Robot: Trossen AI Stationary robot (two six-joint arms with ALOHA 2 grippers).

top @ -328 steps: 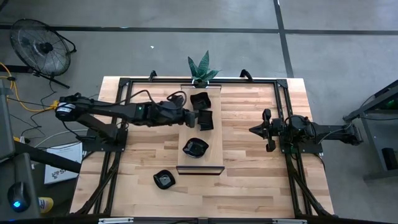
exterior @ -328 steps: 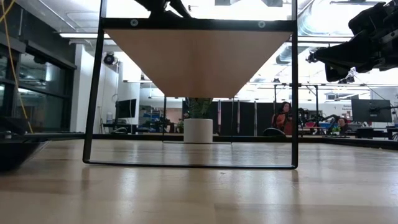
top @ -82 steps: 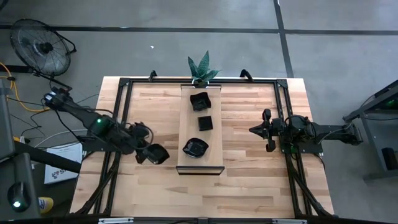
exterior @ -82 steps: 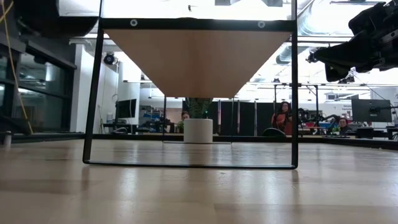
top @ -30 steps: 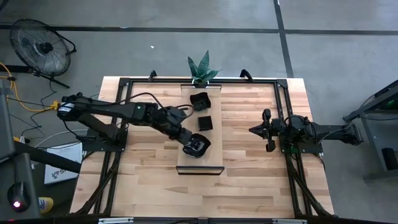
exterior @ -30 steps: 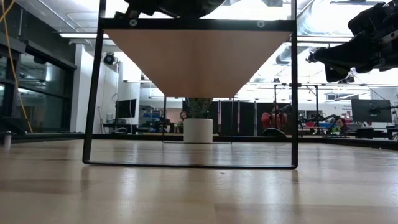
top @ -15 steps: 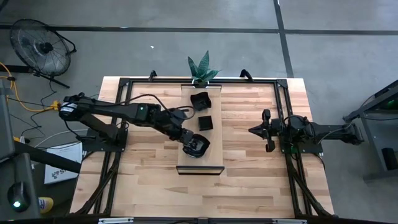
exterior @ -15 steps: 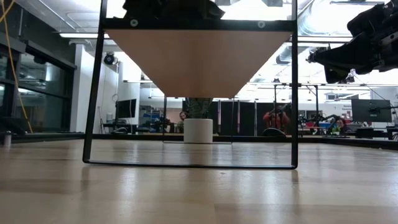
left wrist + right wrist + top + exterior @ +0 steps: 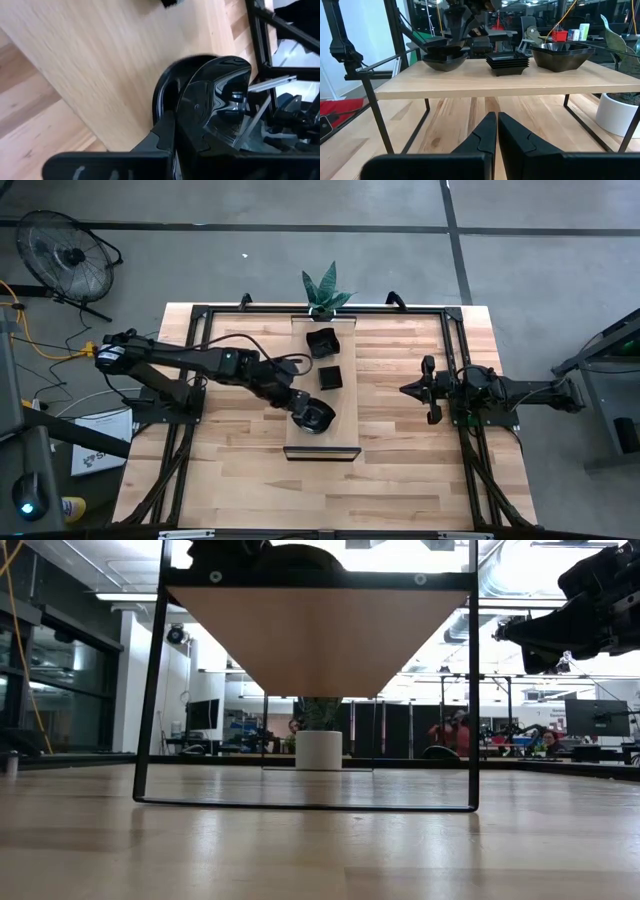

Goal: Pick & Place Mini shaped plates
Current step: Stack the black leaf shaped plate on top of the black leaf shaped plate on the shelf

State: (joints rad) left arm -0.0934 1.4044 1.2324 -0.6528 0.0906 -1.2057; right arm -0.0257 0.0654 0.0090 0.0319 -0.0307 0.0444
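A pale wooden desk (image 9: 400,440) of butcher-block planks stands on a grey concrete floor (image 9: 540,270) crossed by dark lines. A black metal frame (image 9: 200,315) runs around the desk top. At the middle, a long pale wooden board (image 9: 322,442) sits raised on thin black legs (image 9: 150,690), running from near to far. At the far end of the board is a potted plant (image 9: 324,288) with pointed green leaves, in a white pot (image 9: 319,750). On the floor, far left, stands a round black fan (image 9: 62,255). A yellow cable (image 9: 45,345) trails at the left. In the room beyond, people (image 9: 452,732) sit among monitors.
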